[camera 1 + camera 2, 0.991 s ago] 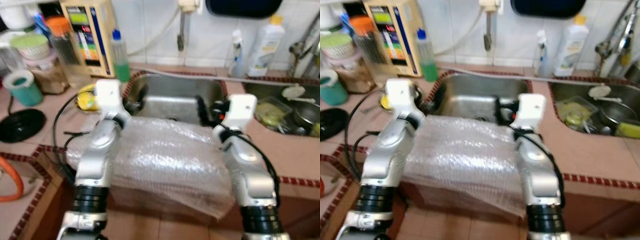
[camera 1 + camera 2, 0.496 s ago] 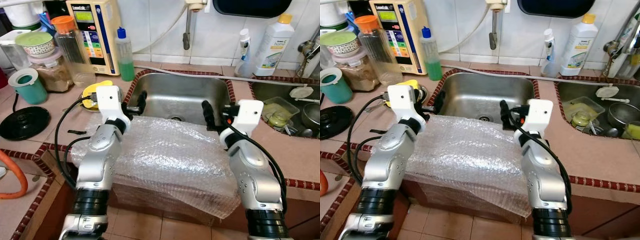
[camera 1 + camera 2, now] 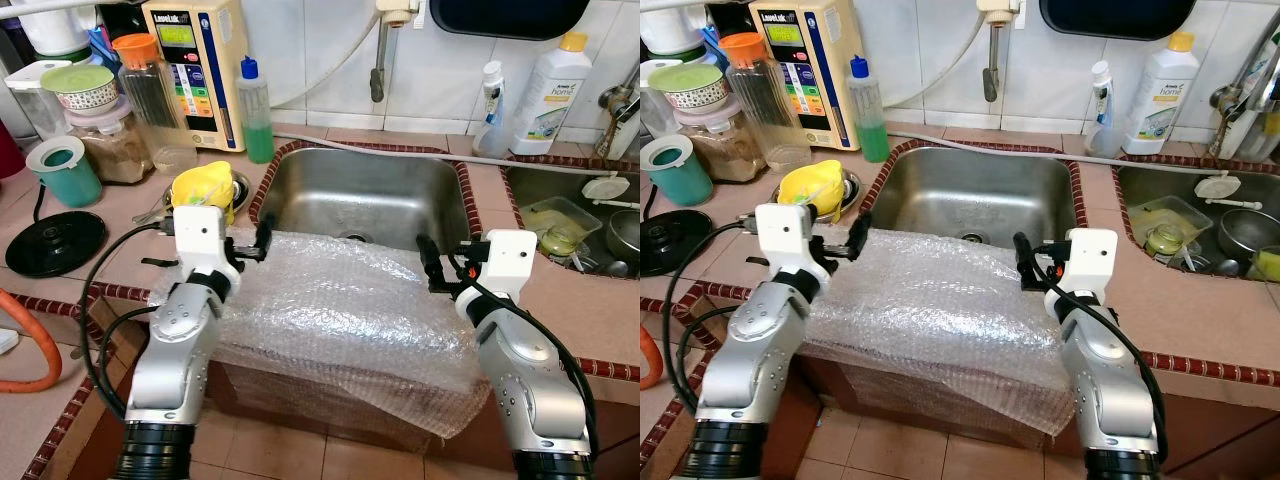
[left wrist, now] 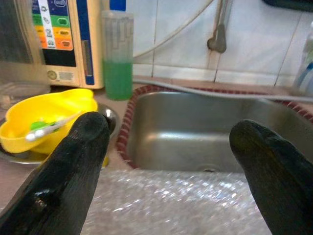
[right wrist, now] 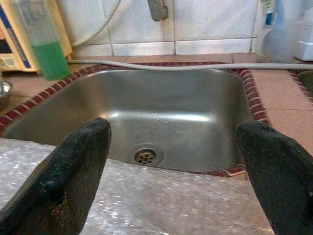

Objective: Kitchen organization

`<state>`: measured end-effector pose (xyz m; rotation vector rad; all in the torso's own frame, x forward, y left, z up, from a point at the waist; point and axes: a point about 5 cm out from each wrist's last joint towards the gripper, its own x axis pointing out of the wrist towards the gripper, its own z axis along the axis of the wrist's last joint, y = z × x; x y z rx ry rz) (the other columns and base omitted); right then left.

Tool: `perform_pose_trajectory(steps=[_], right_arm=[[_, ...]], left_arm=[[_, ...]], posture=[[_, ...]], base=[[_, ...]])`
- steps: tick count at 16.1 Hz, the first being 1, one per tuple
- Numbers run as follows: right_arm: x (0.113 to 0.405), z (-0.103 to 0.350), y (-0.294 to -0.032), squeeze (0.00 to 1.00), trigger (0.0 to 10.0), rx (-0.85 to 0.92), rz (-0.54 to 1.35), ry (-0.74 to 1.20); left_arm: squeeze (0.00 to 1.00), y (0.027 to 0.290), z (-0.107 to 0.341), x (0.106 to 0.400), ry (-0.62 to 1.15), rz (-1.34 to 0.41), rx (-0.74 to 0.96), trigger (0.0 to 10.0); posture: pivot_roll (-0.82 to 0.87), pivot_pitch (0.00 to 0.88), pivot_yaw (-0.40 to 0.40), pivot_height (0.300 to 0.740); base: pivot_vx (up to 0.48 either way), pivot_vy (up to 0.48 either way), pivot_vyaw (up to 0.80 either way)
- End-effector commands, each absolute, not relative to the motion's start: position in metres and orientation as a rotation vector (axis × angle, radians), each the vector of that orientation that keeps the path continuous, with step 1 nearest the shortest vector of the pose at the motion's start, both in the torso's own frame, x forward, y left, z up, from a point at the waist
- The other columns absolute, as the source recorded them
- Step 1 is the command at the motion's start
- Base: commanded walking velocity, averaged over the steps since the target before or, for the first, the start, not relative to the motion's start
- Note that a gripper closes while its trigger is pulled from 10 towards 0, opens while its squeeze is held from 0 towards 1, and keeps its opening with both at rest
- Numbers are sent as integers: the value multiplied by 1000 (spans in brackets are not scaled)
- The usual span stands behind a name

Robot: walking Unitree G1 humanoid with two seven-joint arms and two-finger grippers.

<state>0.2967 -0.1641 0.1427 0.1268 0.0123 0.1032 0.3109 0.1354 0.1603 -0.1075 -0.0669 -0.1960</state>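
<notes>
Both claws, L (image 4: 166, 161) & R (image 5: 173, 166), gape wide over bubble wrap (image 3: 330, 310) by sink (image 3: 365, 195).

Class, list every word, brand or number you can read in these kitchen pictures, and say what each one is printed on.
"home": on the white bottle with the yellow cap, by the wall.
Cream wall unit: coloured labels and a small screen, too blurred to read.
Green soap bottle: no label to read.
Small spray bottle: print too small.

A home kitchen: tiled counter (image 3: 600, 300), steel sink (image 3: 365, 195), dish soap bottle (image 3: 255, 110), food jars (image 3: 112, 150).
</notes>
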Motion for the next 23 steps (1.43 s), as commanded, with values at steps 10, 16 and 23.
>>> perform_pose_trajectory(steps=[10,16,23], right_arm=[[299,156,-156,0,10000,137,86,-20],[298,162,-151,0,10000,208,125,-55],[300,172,-142,0,10000,112,142,-94]], left_arm=[[0,124,178,309,-110,-273,-169,10000],[0,124,181,308,-123,-280,-165,10000],[0,123,183,309,-129,-290,-186,10000]], posture=[[33,0,67,740],[36,0,67,740],[31,0,62,740]], base=[[0,0,-77],[0,0,-255],[105,0,0]])
